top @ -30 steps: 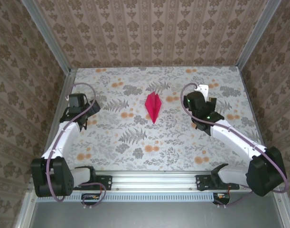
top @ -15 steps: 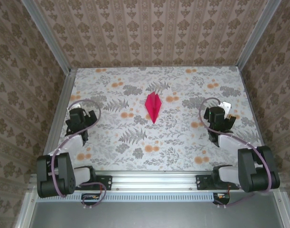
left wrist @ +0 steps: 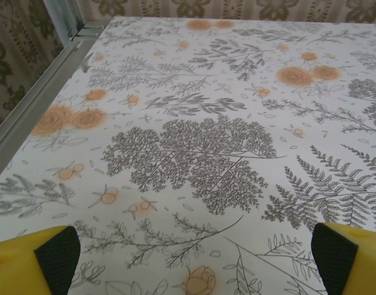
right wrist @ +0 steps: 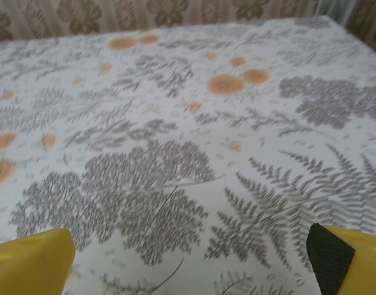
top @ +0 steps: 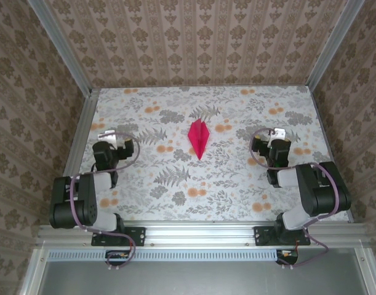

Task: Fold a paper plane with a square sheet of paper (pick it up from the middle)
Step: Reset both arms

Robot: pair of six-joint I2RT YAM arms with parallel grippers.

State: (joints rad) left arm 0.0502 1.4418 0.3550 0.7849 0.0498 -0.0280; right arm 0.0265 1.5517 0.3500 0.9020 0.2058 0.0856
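Observation:
The square sheet of paper lies folded into the paper plane (top: pixel 199 138), a slim magenta-pink dart with a centre ridge. It rests on the floral table (top: pixel 175 203) in the top view, at mid-table, nose pointing toward the arms. My left gripper (top: pixel 108 144) sits far to its left, folded back near its base. My right gripper (top: pixel 276 142) sits equally far to the right. In the left wrist view the left gripper (left wrist: pixel 194 261) is open, its yellow fingers (left wrist: pixel 34 261) wide apart over bare cloth. The right gripper (right wrist: pixel 194 258) is open too, and nothing lies between its fingers (right wrist: pixel 354 258).
An aluminium frame rail (top: pixel 77 141) runs along the table's left edge, and another (top: pixel 326 141) along the right. Patterned walls enclose the back and sides. The floral cloth around the plane is free of other objects.
Both arms have lowered their grippers toward the table. The grippers stayed open. The paper plane has not moved.

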